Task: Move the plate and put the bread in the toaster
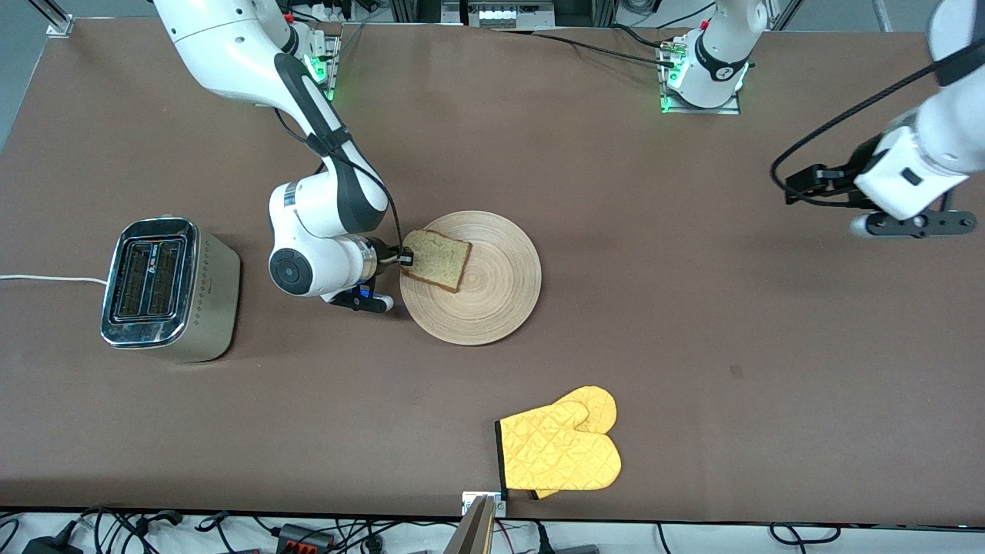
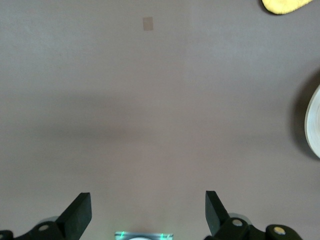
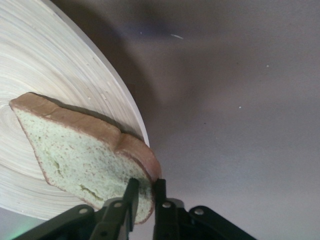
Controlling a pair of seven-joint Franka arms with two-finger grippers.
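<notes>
— Where is your right gripper (image 1: 402, 258) just now?

— At the edge of the wooden plate (image 1: 492, 308) on the side toward the toaster (image 1: 165, 288). My two fingers (image 3: 131, 192) are pinched on one edge of the slice of wholemeal bread (image 1: 437, 258), one on each face, and the slice is tilted up over the plate.

— And the plate itself?

— Flat on the brown table (image 1: 616, 231), about mid-table. The toaster stands toward my right arm's end, well apart from the plate, its two slots facing up and its white cord (image 1: 46, 278) trailing to the table's edge.

— Your left gripper (image 1: 912, 223)?

— It waits in the air over bare table at the left arm's end, fingers (image 2: 80, 212) spread wide with nothing between them.

— Anything else lying about?

— A pair of yellow oven mitts (image 1: 562, 450), nearer the front camera than the plate.
</notes>
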